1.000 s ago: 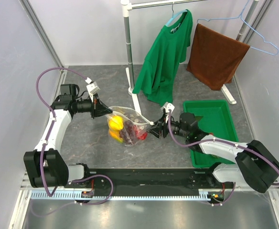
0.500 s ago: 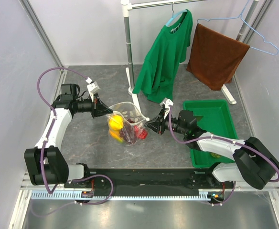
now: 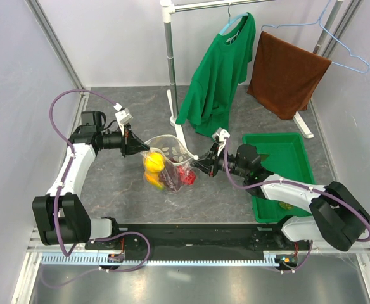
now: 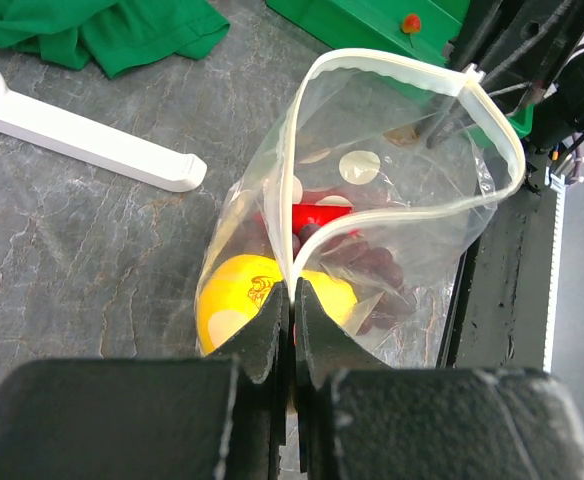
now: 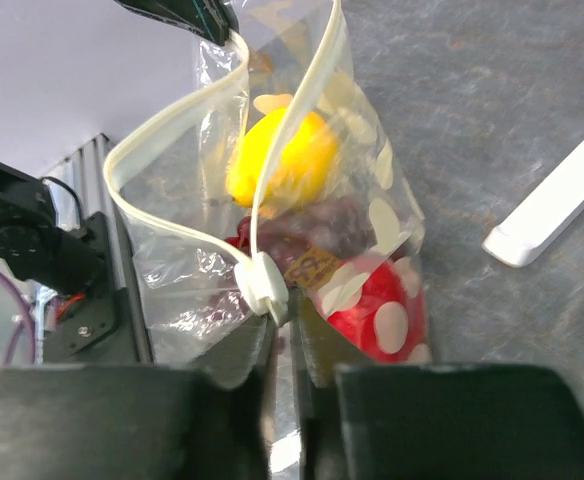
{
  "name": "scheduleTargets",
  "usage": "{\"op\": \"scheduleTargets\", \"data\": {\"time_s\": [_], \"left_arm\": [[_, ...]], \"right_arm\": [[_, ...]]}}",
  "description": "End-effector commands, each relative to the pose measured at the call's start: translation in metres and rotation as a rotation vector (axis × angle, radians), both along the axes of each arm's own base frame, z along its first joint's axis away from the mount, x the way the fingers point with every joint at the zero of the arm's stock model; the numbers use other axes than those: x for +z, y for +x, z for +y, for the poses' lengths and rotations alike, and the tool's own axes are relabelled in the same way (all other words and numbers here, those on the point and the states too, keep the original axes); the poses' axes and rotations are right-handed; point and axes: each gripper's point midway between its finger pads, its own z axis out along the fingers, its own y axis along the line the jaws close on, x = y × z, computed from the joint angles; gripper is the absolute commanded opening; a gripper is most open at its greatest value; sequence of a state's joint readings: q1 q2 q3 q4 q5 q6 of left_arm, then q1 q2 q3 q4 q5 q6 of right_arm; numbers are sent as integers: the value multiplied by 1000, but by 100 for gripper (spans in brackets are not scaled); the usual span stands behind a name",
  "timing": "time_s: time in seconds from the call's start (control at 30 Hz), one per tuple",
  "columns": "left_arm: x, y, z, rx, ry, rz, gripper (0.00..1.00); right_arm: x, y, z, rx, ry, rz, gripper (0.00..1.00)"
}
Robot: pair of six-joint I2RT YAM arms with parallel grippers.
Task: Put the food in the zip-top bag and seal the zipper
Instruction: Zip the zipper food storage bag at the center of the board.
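The zip-top bag (image 3: pixel 170 161), clear with white dots, hangs between my two grippers just above the table, its mouth bulged open. Inside lie the yellow mango (image 3: pixel 152 163), the dark grapes (image 3: pixel 172 177) and the red pepper piece (image 3: pixel 186 177). My left gripper (image 3: pixel 140 151) is shut on the left end of the mouth edge (image 4: pixel 292 292). My right gripper (image 3: pixel 198 164) is shut on the right end (image 5: pixel 290 305), right beside a white slider (image 5: pixel 264 283). The zipper (image 4: pixel 392 68) runs as an open loop; both strips (image 5: pixel 172 125) stand apart.
The green tray (image 3: pixel 299 147) lies to the right, under my right arm, with a small item (image 3: pixel 285 205) at its near end. A white rack foot (image 3: pixel 178 130) lies just behind the bag, with a green shirt (image 3: pixel 220 69) and brown towel (image 3: pixel 286 73) hanging above.
My right gripper has moved left and a little away from me, toward the left gripper. The bag went from stretched to slack, and its mouth has bulged open. The left gripper has held still.
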State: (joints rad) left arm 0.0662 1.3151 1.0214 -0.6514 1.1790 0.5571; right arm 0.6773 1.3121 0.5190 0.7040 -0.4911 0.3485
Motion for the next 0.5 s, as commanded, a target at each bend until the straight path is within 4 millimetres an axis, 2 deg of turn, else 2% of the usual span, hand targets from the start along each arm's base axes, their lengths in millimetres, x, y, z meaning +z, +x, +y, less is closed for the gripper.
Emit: {"op": "scheduleTargets", "data": {"time_s": [0.0, 0.1, 0.13, 0.17, 0.23, 0.27, 0.3, 0.4, 0.43, 0.47], "left_arm": [[12, 7, -1, -20, -14, -56, 2], [10, 8, 0, -12, -18, -38, 2], [11, 9, 0, -11, -14, -43, 2], [12, 9, 1, -7, -10, -49, 2], [19, 10, 4, 2, 15, -101, 2], [23, 11, 5, 10, 28, -123, 2], [30, 15, 9, 30, 58, -158, 2], [42, 18, 13, 42, 98, -192, 2], [40, 15, 14, 32, 115, -181, 2], [41, 16, 16, 37, 128, -182, 2]], "right_arm": [[22, 3, 7, 20, 48, -58, 2], [30, 1, 6, 22, 55, -56, 0], [39, 2, 6, 22, 58, -65, 0], [41, 1, 0, 13, 36, -39, 0], [62, 0, -4, 27, 38, -75, 0], [63, -5, -12, 22, -1, -57, 0], [77, -5, -15, 21, -12, -82, 0], [77, -15, -30, 46, -129, -115, 0], [74, -16, -34, 46, -158, -118, 0], [65, -19, -44, 47, -212, -111, 0]]}}
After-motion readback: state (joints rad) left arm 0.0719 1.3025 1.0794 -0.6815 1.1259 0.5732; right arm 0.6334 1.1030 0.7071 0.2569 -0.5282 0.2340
